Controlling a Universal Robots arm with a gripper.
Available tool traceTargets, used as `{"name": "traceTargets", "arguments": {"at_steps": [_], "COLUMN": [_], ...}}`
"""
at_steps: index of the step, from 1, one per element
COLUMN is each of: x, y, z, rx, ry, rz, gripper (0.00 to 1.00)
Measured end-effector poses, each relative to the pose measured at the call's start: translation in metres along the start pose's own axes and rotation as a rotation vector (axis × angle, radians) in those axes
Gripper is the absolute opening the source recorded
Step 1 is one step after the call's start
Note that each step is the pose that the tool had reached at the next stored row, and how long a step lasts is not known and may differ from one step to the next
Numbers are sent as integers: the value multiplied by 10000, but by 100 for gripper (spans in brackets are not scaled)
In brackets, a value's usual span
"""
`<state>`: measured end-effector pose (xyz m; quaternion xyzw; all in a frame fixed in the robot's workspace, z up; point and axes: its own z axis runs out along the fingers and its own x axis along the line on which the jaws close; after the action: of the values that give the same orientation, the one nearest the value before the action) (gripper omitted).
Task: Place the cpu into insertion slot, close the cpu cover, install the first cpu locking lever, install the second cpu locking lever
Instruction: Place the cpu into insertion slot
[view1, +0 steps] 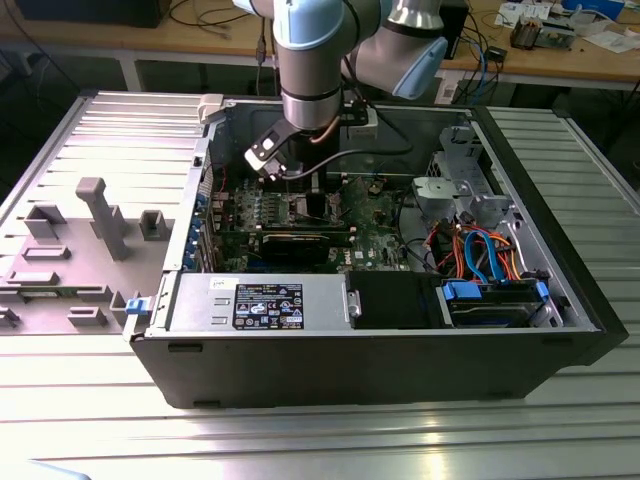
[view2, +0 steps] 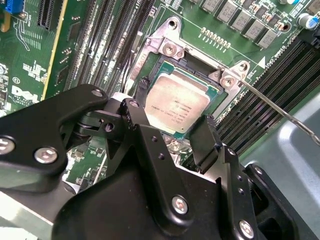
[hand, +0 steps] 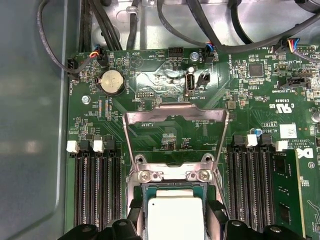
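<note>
While the arm (view1: 310, 60) reached down into the open computer case (view1: 350, 370), toward the exterior view's left and near its far wall, the gripper (view2: 171, 117) had its fingers (view2: 207, 135) spread, flanking the cpu (view2: 177, 102) with slim gaps. The cpu lay flat in the insertion slot (view2: 165, 49); the cpu cover (hand: 175, 116) stood raised beside it, unclosed
</note>
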<state>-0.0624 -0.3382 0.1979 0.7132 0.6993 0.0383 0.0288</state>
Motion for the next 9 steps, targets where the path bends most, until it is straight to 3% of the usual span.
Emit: {"name": "traceTargets", "arguments": {"at_steps": [4,9], "x": [1,2], "y": [5,20], "z": [-54,-149], "rx": [18,156], "ry": [-57,-79], "rz": [-4,-5], "gripper": [61,61]}}
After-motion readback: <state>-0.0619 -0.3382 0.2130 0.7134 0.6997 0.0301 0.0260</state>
